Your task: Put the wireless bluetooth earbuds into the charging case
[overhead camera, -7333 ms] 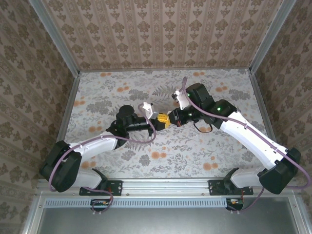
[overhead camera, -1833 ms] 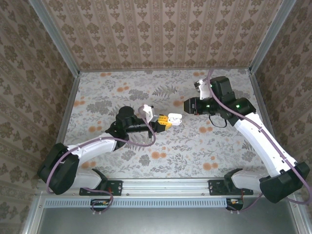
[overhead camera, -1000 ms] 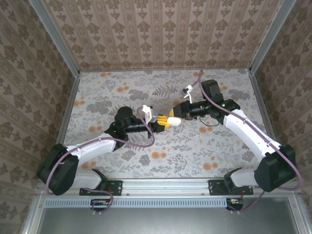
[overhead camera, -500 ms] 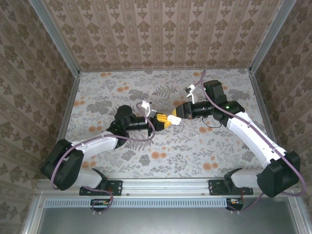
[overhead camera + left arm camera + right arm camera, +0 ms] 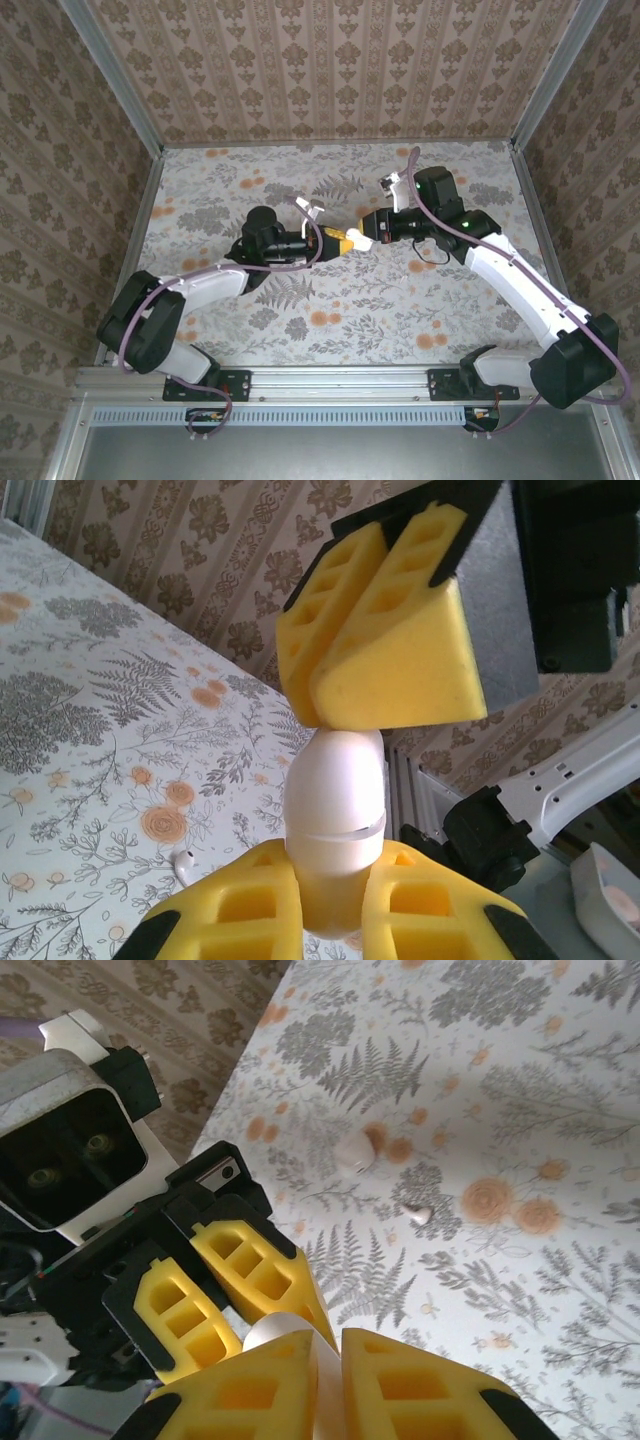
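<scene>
I am holding the charging case [image 5: 335, 790] in the left gripper [image 5: 335, 900] at lower centre, with the right gripper [image 5: 328, 1360] at its top.

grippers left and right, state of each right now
Left gripper: jaws shut on the charging case.
Right gripper: jaws slightly open and empty, at the charging case's other end.

Between left hand [image 5: 335, 900] and right hand [image 5: 326, 695], charging case [image 5: 335, 810] (earbud [image 5: 183, 859] on table [image 5: 80, 730] nearby)
</scene>
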Available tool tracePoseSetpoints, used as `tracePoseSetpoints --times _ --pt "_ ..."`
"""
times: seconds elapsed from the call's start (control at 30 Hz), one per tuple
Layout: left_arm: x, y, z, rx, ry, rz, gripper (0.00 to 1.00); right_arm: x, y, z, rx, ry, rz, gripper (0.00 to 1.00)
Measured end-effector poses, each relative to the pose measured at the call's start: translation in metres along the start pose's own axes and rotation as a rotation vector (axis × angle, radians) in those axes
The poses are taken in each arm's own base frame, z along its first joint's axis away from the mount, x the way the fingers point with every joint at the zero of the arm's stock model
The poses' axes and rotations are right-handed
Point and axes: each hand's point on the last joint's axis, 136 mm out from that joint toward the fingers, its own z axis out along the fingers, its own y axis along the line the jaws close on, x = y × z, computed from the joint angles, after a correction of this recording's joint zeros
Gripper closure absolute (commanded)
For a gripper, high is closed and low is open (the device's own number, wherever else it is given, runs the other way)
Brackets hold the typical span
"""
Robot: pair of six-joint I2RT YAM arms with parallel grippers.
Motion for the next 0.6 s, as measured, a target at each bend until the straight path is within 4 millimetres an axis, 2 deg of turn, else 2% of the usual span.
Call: tracePoseSetpoints --times 0.07,0.13,0.23,0.47,0.6 --pt "0.001 0.002 0.0 -0.003 0.002 -0.018 1.0 0.0 -0.001 0.002 0.023 -0.005 -0.016 0.81" --pt "0.001 0.002 0.0 -0.008 0.001 -0.023 1.0 0.0 -0.001 0.003 0.037 -0.008 -0.032 0.61" --pt "0.0 0.005 0.0 -0.019 -0.003 -0.023 1.0 0.004 0.006 0.0 0.034 -0.004 -0.063 0.48" --pt "-0.013 0.002 -0.003 -0.037 -0.047 0.048 1.0 0.011 0.022 -0.024 -0.001 -0.045 -0.114 0.41" --pt "-0.027 0.002 -0.008 -0.054 -0.098 0.104 1.0 0.021 0.021 -0.021 -0.017 -0.007 -0.107 0.4"
